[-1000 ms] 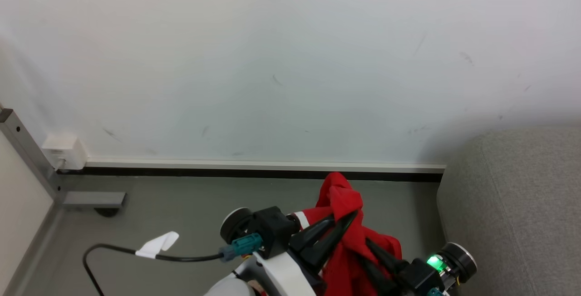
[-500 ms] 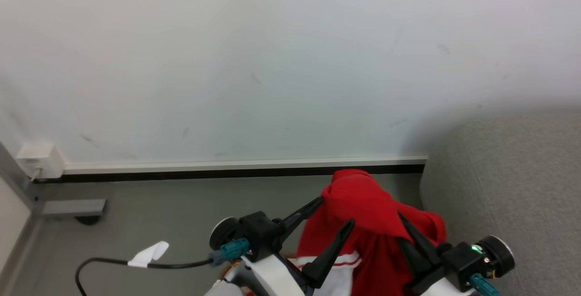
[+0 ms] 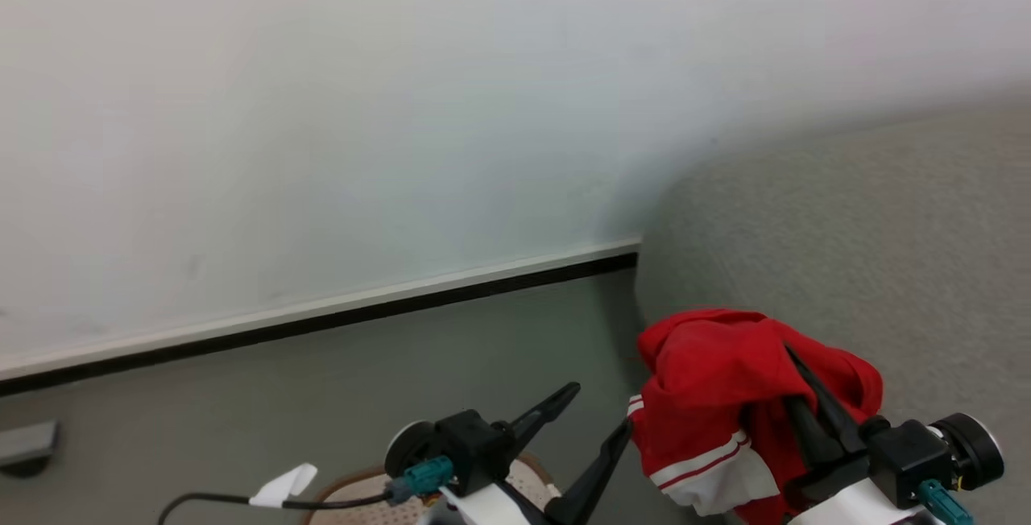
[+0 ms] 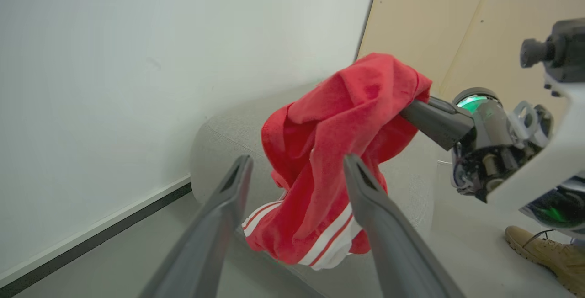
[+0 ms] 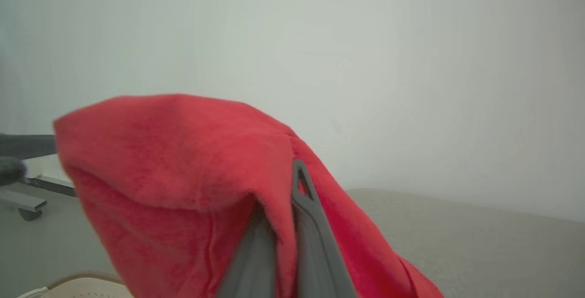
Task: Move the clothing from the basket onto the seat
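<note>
Home-like room: grey sofa, laundry basket, bare wall.

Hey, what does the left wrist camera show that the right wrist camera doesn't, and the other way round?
Left wrist view: the right gripper from the side, shut on the clothing; the white-striped trim; a tan boot. Right wrist view: the basket rim at bottom left, a metal frame foot. Both: the red clothing, the grey seat, the white wall.
</note>
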Robot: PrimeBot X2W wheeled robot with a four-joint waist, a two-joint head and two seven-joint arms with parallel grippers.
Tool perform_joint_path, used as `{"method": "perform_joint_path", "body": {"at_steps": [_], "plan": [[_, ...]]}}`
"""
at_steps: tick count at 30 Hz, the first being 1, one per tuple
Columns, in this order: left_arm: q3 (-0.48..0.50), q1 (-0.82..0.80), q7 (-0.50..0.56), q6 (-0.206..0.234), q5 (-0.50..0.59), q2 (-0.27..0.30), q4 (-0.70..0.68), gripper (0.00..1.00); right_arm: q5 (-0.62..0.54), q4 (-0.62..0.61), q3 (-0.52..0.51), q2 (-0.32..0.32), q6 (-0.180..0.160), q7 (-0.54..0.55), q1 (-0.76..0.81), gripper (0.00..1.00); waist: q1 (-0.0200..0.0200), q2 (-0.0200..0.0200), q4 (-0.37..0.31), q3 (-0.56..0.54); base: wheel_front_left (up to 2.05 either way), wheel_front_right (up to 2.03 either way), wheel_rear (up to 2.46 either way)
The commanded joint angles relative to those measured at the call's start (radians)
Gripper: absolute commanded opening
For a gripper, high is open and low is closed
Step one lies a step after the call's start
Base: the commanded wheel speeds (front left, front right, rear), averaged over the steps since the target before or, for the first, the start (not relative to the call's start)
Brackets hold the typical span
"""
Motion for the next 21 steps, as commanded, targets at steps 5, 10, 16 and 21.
{"method": "perform_joint_path", "body": {"at_steps": [5,10,16,21], "plan": [[-0.008,0.013,-0.021,-0.008,0.005,-0.018,0.026,1.0,-0.011,-0.02,-0.026,-0.012,-0.002,0.0,0.013,0.0,-0.0001,-0.0001,-0.119,0.026,0.0,0.0,0.0],[-0.012,0.006,-0.029,-0.014,0.011,-0.03,0.044,1.0,-0.013,-0.028,-0.054,-0.015,-0.002,0.0,0.019,0.0,-0.0001,-0.0001,-0.169,0.041,0.0,0.0,0.0],[-0.015,-0.004,-0.034,-0.019,0.019,-0.039,0.06,1.0,-0.013,-0.037,-0.069,-0.018,-0.002,0.0,0.023,0.0,-0.0001,-0.0001,-0.186,0.051,0.0,0.0,0.0],[-0.02,-0.011,-0.036,-0.024,0.023,-0.04,0.067,1.0,-0.015,-0.047,-0.088,-0.014,-0.002,0.0,0.017,0.0,-0.0001,-0.0001,-0.175,0.068,0.0,0.0,0.0]]}}
